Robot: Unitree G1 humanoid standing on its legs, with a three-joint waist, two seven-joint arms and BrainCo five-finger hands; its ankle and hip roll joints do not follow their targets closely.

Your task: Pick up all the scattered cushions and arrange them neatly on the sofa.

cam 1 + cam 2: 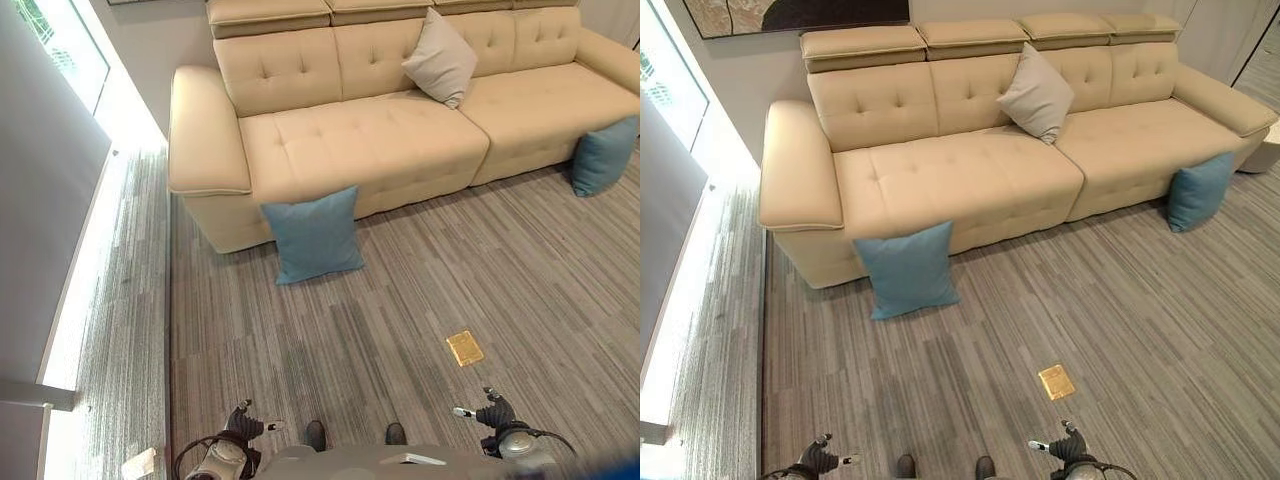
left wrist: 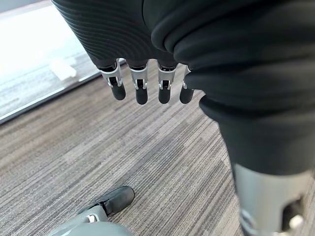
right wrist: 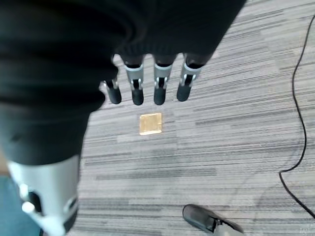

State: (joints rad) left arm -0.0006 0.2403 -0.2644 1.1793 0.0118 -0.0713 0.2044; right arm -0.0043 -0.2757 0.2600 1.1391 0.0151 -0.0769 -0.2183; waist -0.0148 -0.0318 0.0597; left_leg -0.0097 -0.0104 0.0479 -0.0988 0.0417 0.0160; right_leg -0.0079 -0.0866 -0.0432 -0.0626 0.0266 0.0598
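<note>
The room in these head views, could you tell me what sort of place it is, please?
Probably a living room or lounge: a long beige sofa, striped grey carpet, a framed picture on the wall, and blue cushions leaning against the sofa's front.

Right blue cushion [image 1: 604,155] cut by the picture's edge, wall picture [image 1: 790,14] cropped at top, sofa [image 1: 400,140] right end cropped

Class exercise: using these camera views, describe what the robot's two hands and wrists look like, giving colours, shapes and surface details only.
The left hand and the right hand look alike: a row of short silver fingers, each ending in a rounded dark tip. A black ribbed cover wraps the back of each hand and the wrist. Below it the forearm is smooth, cylindrical and silver-grey.
</note>
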